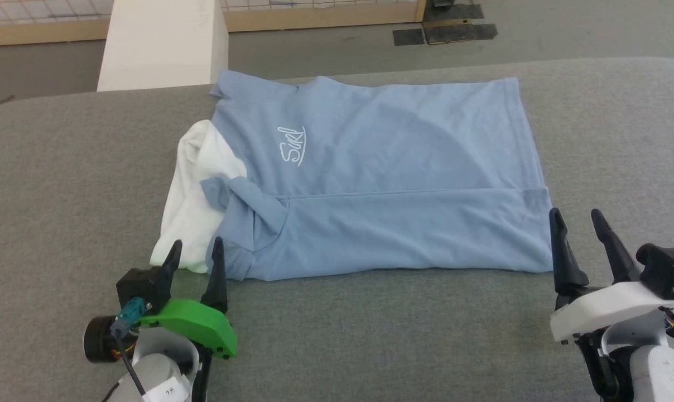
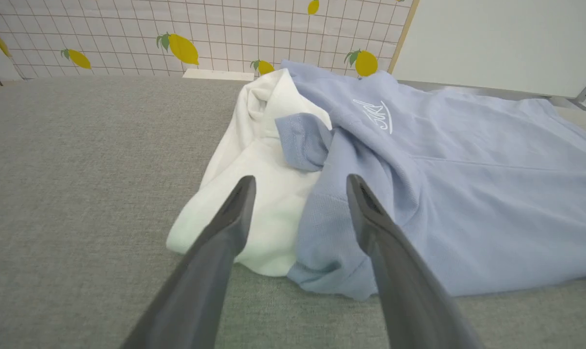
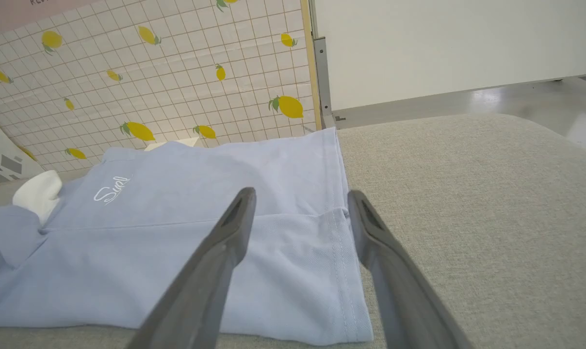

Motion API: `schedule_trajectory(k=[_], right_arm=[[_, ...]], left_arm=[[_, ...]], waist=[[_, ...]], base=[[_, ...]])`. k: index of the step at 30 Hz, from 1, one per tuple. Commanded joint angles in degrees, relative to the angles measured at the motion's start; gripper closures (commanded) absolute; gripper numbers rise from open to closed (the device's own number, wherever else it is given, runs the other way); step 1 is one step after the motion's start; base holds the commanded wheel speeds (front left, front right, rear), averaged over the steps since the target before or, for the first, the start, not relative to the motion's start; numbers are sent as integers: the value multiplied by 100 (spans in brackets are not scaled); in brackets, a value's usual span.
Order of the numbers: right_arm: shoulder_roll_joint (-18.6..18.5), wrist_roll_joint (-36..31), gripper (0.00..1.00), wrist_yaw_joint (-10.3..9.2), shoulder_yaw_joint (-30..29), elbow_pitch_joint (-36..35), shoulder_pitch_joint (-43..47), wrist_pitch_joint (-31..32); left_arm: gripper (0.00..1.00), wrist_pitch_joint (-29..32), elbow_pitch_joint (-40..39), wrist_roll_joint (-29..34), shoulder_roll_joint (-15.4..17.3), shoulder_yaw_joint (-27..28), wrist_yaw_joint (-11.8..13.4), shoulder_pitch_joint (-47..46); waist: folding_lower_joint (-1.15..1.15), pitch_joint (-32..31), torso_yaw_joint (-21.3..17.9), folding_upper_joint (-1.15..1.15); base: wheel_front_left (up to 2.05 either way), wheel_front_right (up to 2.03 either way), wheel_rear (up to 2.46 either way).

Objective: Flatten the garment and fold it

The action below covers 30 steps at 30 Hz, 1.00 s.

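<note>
Two grippers, both spread wide and holding nothing, sit low over the grey padded table [image 1: 63, 195] at the near ends of the garment [image 1: 381, 145]. The garment lies mid-table, turned sideways to the robot: neck end to the robot's left, hem to its right, script logo [image 1: 292, 146] face up. A straight line [image 1: 415, 192] runs the length of the cloth, and the near strip below it looks doubled over onto the body. I take this as one lengthwise fold laid down, though the layers cannot be seen apart. The left gripper [image 1: 197, 245] is at the near-left corner; in its wrist view the fingers frame the place where the bunched white panel [image 2: 254, 203] meets the blue knit. The right gripper [image 1: 574, 215] stands just beside the near-right hem corner, and in its wrist view one finger overlaps the cloth while the other is over bare table. This spacing fits a two-corner hold on one long edge, with each arm taking an end so the cloth moves evenly. The left end is untidy: the white panel spills past the blue outline and a small blue flap [image 1: 225, 192] sits twisted on top. In my judgement that lump needs tucking or smoothing before any further fold, or the stack will sit crooked. The far edge lies flat and unfolded, with a few soft creases across the middle.
</note>
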Motion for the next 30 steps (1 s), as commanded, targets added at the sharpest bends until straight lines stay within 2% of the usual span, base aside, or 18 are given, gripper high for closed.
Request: schedule_trajectory(k=[1,7,13,14,15,16,18,21,27,30], right_arm=[[14,54,0,-9,28,-17,65,-75],[24,109,0,-9,99,67,55,-169],[26,177,0,-9,200,74,51,-158],[26,189,0,-9,205,81,49,-150],[26,196,0,-9,212,86,46,-147],[26,207,0,-9,223,87,46,-145],[26,222,0,-9,249,81,55,-124],[26,234,0,-9,278,80,46,-98],[26,153,0,-9,134,248,-70,72],[27,102,0,-9,-41,619,-287,525]], left_arm=[[0,73,82,-74,-20,44,89,78],[0,810,383,-382,-94,212,497,80],[0,2079,556,-676,-91,128,828,52],[7,2375,575,-696,-58,49,866,61],[65,2589,570,-705,-29,-16,884,66],[100,2825,540,-729,1,-84,892,76],[100,3200,464,-721,88,-235,877,95],[100,3344,261,-685,182,-311,860,100],[100,3023,-45,-625,203,-229,888,88],[100,2853,-112,-600,193,-211,858,68]], waist=[[0,-23,-125,0],[0,-9,-349,0],[0,10,-505,0],[0,10,-523,0],[0,10,-536,0],[0,12,-551,0],[0,17,-567,0],[0,29,-567,0],[0,51,-474,0],[0,70,-395,0]], base=[[0,0,0],[0,0,0],[0,0,0],[0,0,0],[0,0,0],[0,0,0],[0,0,0],[0,0,0],[0,0,0],[0,0,0]])
